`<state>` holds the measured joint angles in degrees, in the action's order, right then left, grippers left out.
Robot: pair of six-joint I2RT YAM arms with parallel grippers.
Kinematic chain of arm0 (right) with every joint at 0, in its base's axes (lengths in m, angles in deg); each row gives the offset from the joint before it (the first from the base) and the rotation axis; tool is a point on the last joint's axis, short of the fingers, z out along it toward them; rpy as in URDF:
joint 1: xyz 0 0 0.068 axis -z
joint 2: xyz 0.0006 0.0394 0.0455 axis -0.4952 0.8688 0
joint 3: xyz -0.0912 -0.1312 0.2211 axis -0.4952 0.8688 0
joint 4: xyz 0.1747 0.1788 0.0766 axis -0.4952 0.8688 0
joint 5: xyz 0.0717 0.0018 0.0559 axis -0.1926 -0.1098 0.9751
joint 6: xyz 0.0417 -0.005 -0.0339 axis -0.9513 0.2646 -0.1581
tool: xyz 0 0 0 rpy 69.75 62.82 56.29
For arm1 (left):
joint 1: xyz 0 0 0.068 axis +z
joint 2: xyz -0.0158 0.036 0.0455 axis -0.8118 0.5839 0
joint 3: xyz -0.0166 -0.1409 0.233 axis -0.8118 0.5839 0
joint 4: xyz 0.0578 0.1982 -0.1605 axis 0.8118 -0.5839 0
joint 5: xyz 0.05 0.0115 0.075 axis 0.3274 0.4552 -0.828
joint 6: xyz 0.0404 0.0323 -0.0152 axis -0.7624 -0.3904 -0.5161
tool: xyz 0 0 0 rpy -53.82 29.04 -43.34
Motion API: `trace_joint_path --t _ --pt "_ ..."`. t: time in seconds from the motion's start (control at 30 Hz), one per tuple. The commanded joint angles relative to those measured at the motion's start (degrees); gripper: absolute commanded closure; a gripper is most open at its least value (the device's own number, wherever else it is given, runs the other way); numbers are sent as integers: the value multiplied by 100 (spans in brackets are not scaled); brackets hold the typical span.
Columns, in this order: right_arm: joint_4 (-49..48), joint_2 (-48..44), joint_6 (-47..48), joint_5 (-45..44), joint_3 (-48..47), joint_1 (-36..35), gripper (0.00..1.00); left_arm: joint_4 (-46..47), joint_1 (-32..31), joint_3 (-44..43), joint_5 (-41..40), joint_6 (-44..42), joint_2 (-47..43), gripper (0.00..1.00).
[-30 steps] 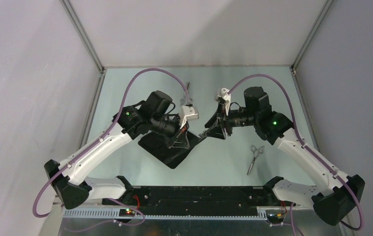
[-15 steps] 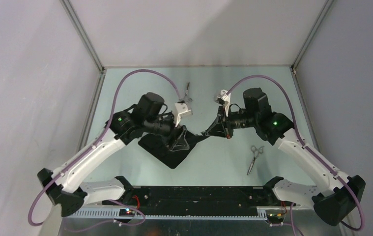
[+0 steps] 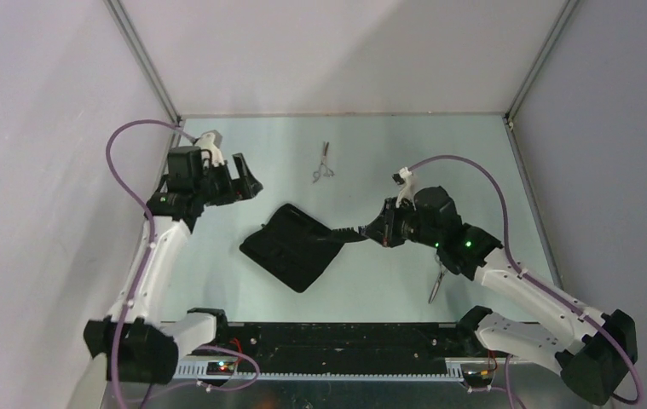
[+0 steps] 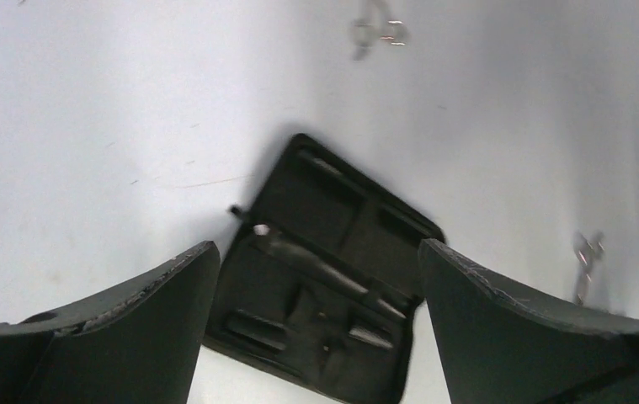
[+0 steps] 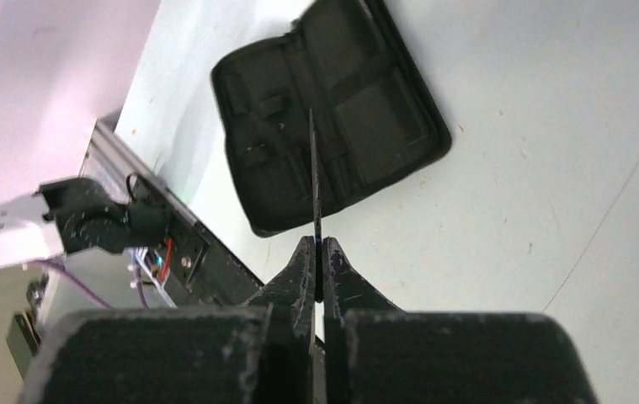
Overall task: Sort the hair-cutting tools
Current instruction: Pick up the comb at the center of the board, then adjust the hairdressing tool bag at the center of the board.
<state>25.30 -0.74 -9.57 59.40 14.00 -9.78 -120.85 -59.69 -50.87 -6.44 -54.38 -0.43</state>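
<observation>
An open black fabric case (image 3: 290,249) lies mid-table. My right gripper (image 3: 362,232) is shut on a slim black comb (image 3: 341,236) that points left over the case's right corner. The right wrist view shows the comb (image 5: 313,168) edge-on, pinched between the gripper's (image 5: 316,246) fingertips above the case (image 5: 349,93). My left gripper (image 3: 247,177) hangs open and empty at the far left, away from the case. From the left wrist, the case (image 4: 332,244) shows between the open fingers (image 4: 156,311), with a slim dark item lying inside. One pair of silver scissors (image 3: 324,162) lies at the back, another (image 3: 436,281) beside the right arm.
Grey walls close the table on the left, back and right. The black base rail (image 3: 328,336) runs along the near edge. In the left wrist view the back scissors (image 4: 379,32) sit at the top and the other scissors (image 4: 585,261) at the right.
My left gripper opened, left the case and swung away to the far left. My right gripper closed on the comb and moved lower.
</observation>
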Motion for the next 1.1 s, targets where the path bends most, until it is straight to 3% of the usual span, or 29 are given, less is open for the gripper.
trace_joint_path --t 0.0,0.23,0.57,0.77,1.07 --pt "-740 -105 -1672 -1555 326 -418 100 17 501 85 -476 259 643 5" --pt "-947 272 -2883 -2429 571 -854 100 -36 523 94 -1099 -130 1677 6" --pt "-1026 712 -3109 -2434 682 -1048 100 -163 523 535 -877 -100 2432 9" --pt "-841 587 -3030 -2441 763 -918 100 -140 200 1019 -716 306 2356 22" --pt "-556 205 -2664 -1275 869 72 100 268 -257 1930 -504 1233 1514 32"
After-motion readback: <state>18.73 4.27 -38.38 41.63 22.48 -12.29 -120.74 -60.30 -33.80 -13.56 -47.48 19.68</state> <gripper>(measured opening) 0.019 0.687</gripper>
